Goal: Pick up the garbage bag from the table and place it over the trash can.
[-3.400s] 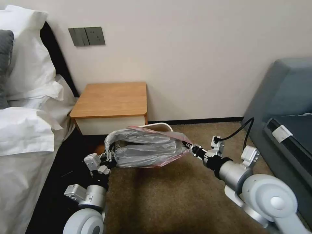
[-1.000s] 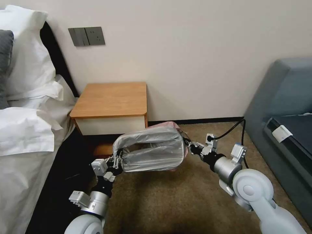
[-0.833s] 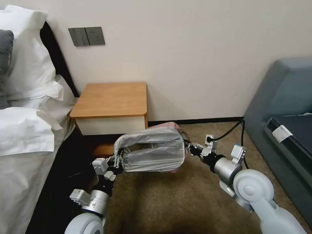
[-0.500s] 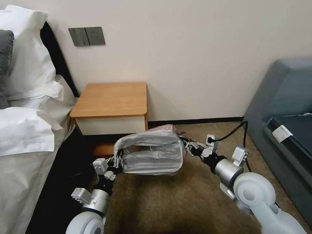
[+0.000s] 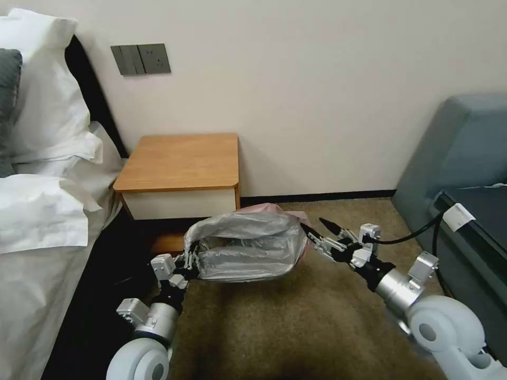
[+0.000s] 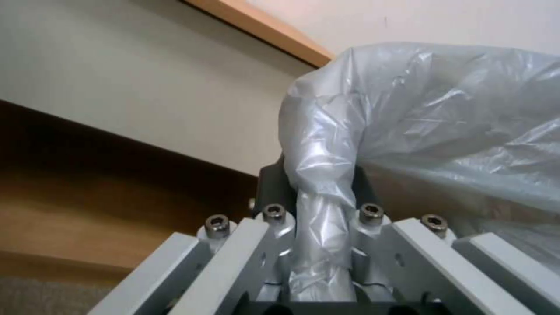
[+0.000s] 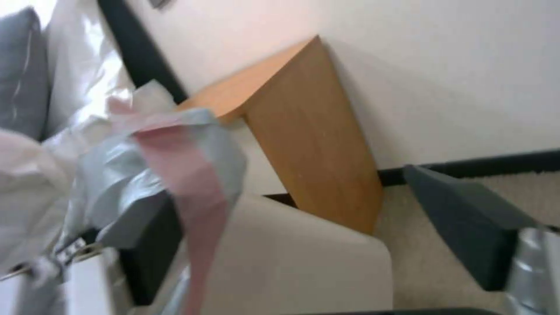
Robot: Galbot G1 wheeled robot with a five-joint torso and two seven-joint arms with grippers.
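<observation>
Head view had the thin crinkly silvery-grey plastic garbage bag (image 5: 245, 245) w/ pink-red edge sitting mid-frame, draped over the small cream-white plastic trash can (image 7: 292, 262), which was mostly covered. That's just below-right of the square nightstand table (image 5: 182, 161) w/ orange-brown wood top, whose top was bare.

Left gripper (image 5: 189, 262), lower left of centre, had its jaws pinching a twisted bunch of the bag; left wrist cam showed the plastic squeezed between the fingers (image 6: 274, 227). Right gripper (image 5: 318, 234), right of centre, had jaws spread wide, just beside the bag's right end, not holding anything.

Imo this was the seating step: bag over the bin, one side released, other side not. Next move prob needs the left side's rim brought down over the can's edge before letting go, and a check that the pink edge on the right sits around the rim, can't tell from these pics.

Labels/brands: nothing readable anywhere. Grey wall switch plate (image 5: 141, 58) upper left had no text I could make out.
</observation>
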